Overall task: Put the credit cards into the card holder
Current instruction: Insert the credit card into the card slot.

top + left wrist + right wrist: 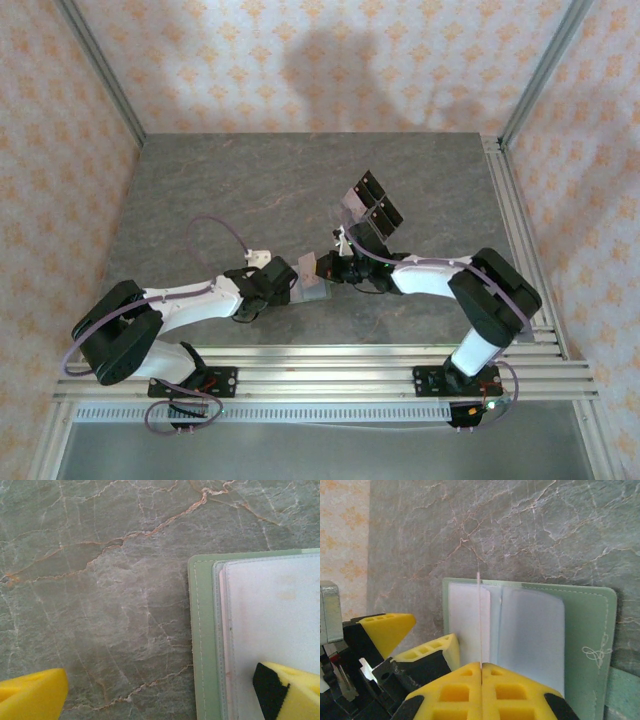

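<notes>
Overhead: my two arms meet at mid-surface. The card holder lies open between the left jaws and the right jaws. A pale credit card shows at the tip of the right jaws, and a clear stand with black panels sits beyond them.

Left wrist: the left jaws are spread wide and hold nothing. One yellow fingertip is over bare surface. The other is over the pale inner page of the card holder, which lies under the right-hand half of the gap. I cannot tell whether that tip touches the page.

Right wrist: the right jaws are clamped tight on the credit card. It is seen edge-on, upright, jutting ahead of the tips. The card holder lies open and flat just beyond the tips. The card's edge lines up over the lighter inner pages. The left jaws show at the left, one tip at the holder's left edge.
</notes>
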